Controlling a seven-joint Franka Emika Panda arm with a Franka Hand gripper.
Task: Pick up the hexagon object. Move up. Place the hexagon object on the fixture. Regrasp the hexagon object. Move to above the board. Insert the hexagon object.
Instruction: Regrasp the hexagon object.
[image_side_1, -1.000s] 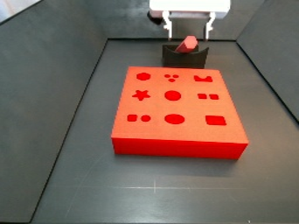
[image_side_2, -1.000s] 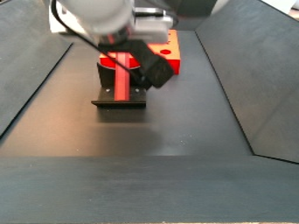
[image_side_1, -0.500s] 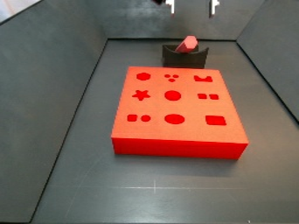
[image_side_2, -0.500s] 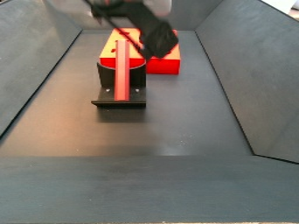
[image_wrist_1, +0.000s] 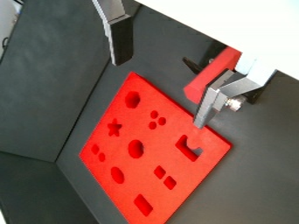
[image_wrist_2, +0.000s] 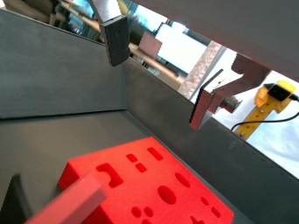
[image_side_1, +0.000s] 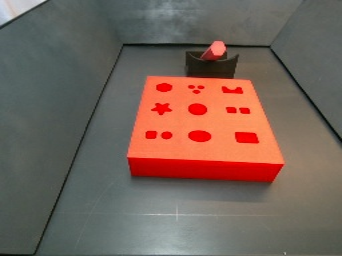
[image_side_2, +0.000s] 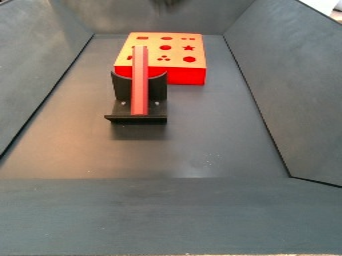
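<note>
- No readable writing, brand or label anywhere in the four views.
- Seen only in both wrist views: the claw (image_wrist_1: 163, 74), held high above the board (image_wrist_1: 146, 153), two silver fingers (image_wrist_1: 119, 39) spread wide apart, nothing between them.
- In a wrist view, same claw (image_wrist_2: 158, 83) against the grey enclosure wall, with the board (image_wrist_2: 146, 188) far beneath it and a yellow object (image_wrist_2: 271, 101) visible beyond the wall edge; not possible to tell what it is.
- Out of frame in both side views, only a blurred dark bit of the arm visible at the top edge of one.
- Resting on the fixture (image_side_2: 136, 112): the hexagon object (image_side_2: 139, 78), lying lengthwise in the notch, one end pointing toward the board (image_side_2: 167, 55), which stands just behind the fixture.
- In a side view from the opposite end, the hexagon object (image_side_1: 215, 49) seen end-on, sitting on top of the dark fixture (image_side_1: 211, 66), close behind the far edge of the board (image_side_1: 203, 130).
- Visible also in both wrist views, the hexagon object (image_wrist_1: 212, 74) near one finger plate in the picture but not gripped, and again blurred and close to the camera (image_wrist_2: 70, 206).
- Board flat on the dark floor (image_side_1: 80, 200), its top showing rows of darker holes: circles, a star, squares and other shapes.
</note>
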